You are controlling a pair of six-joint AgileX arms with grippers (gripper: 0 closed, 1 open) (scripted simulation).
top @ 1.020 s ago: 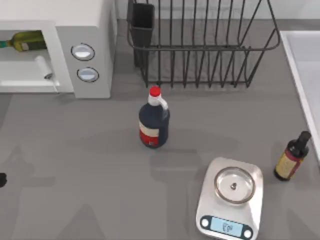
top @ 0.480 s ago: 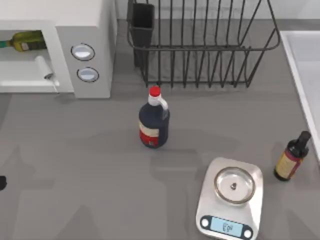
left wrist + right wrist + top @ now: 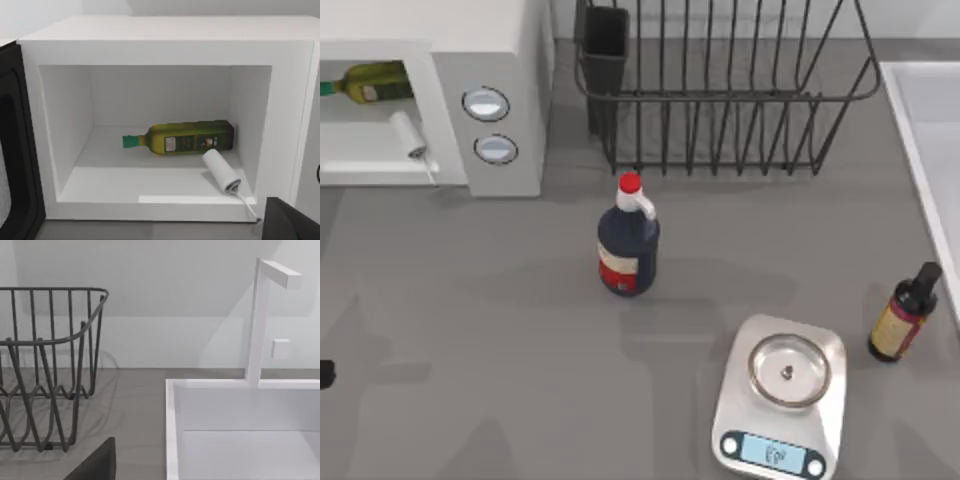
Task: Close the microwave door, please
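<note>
The microwave point(image 3: 490, 60) stands at the table's back left, its two round knobs point(image 3: 486, 103) facing forward. Its cavity point(image 3: 160, 125) is open, with a green bottle point(image 3: 185, 140) lying inside and a small white cylinder point(image 3: 221, 171) with a thin stem near the front lip. The microwave door point(image 3: 17, 150) is swung wide open at the cavity's side, its dark inner face showing. My left gripper point(image 3: 324, 374) sits at the table's left edge, in front of the microwave and apart from the door. A dark part of my right gripper point(image 3: 97, 465) shows near the dish rack.
A black wire dish rack point(image 3: 720, 90) stands at the back middle. A dark jug with a red cap point(image 3: 628, 240) is mid-table, a kitchen scale point(image 3: 782, 395) front right, a small dark bottle point(image 3: 903, 315) far right. A white sink point(image 3: 240, 430) with faucet point(image 3: 257, 315) lies on the right.
The dark tip of my left arm at the table's left edge has slid slightly toward the front. Nothing else moved.
</note>
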